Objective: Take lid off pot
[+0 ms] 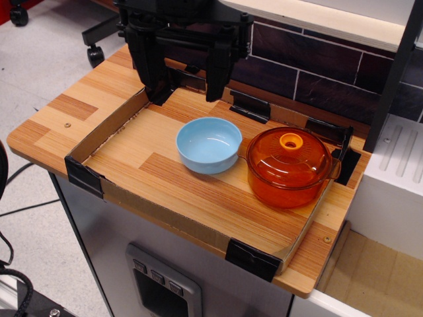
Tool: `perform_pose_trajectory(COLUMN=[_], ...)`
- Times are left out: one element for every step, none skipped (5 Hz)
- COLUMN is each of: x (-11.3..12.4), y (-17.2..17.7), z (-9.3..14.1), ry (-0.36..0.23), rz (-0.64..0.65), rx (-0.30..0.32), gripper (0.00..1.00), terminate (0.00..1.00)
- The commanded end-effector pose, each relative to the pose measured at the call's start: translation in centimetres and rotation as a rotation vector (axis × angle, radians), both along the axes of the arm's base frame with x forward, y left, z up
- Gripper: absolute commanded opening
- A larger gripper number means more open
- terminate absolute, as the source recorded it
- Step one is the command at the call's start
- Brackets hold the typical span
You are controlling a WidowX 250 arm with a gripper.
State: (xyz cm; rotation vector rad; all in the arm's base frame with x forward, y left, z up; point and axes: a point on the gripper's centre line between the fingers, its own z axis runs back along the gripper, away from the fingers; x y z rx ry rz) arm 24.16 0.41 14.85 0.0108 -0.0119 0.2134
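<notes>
A black clip (pixel 252 259) grips the front edge of the cardboard tray (pixel 106 125), nearest the camera. Behind it, at the tray's right end, sits the pot (pixel 288 181) with the lid (pixel 289 156) on it. The blue bowl (pixel 209 144) sits just left of the pot. The gripper (pixel 185 89) hangs behind the bowl, well apart from the pot, fingers spread wide and empty.

Even, moderately bright indoor light falls from above, giving soft, short shadows beneath the light blue bowl (pixel 209 144) and the pot (pixel 289 177). Small white glare spots sit on the lid (pixel 288 156) and on the bowl's inner wall, while the dark gripper (pixel 188 82) at the top loses detail in shadow. Focus is fairly sharp across the wooden tabletop (pixel 79 109), with slight softness and no marked distortion at the edges.
</notes>
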Motion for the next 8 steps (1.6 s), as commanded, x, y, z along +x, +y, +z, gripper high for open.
perform_pose_trajectory(x=[0.0,1.0,2.1,3.3,4.5,6.3,7.3,7.5], y=[0.0,-2.3,-4.3,-6.0,-6.7,-6.9,-6.8,-6.9], z=[0.0,-0.4,-0.5,-1.1,-1.9,-2.7,-3.9,-5.3], ry=[0.0,-0.055,-0.054,-0.101,-0.102,-0.088,-0.07,-0.056], rz=[0.0,0.015,0.038,0.068,0.093,0.123,0.13,0.122], rx=[0.0,-0.029,-0.1,-0.094,-0.088,-0.081,-0.062,-0.035], gripper=[1.0,1.0,1.0,1.0,1.0,1.0,1.0,1.0], terminate=[0.0,0.0,0.0,0.0,0.0,0.0,0.0,0.0])
